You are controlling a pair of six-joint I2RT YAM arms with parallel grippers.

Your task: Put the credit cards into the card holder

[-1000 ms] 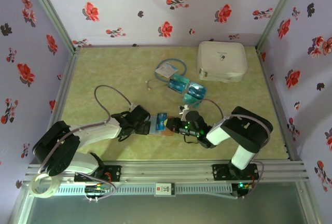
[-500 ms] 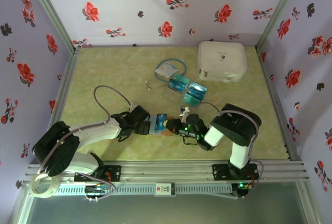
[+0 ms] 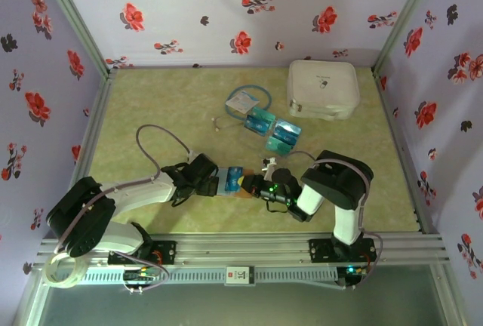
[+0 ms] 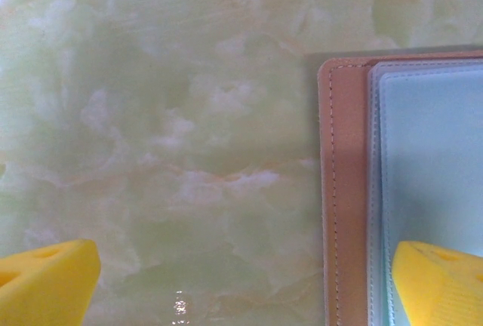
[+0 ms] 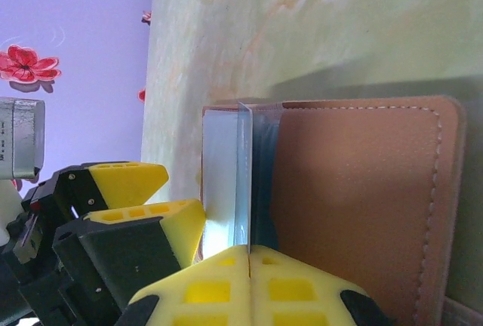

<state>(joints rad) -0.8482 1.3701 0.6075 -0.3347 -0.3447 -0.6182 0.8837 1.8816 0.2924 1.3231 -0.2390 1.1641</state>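
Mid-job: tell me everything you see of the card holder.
The card holder is a flat reddish-brown, leather-like wallet with pale edge stitching and rounded corners, lying on the green marbled table. Part of it is covered by pale blue layers. The open left gripper straddles its edge, one finger over the blue. The right gripper is shut on a blue card at the holder.

Nothing is legible: the mark on the white case (image 3: 322, 88) and the rail label (image 3: 237, 274) are too small.

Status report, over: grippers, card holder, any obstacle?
Left gripper open, one finger over card holder. Right gripper shut on credit card, at holder pocket. Nothing blocking.
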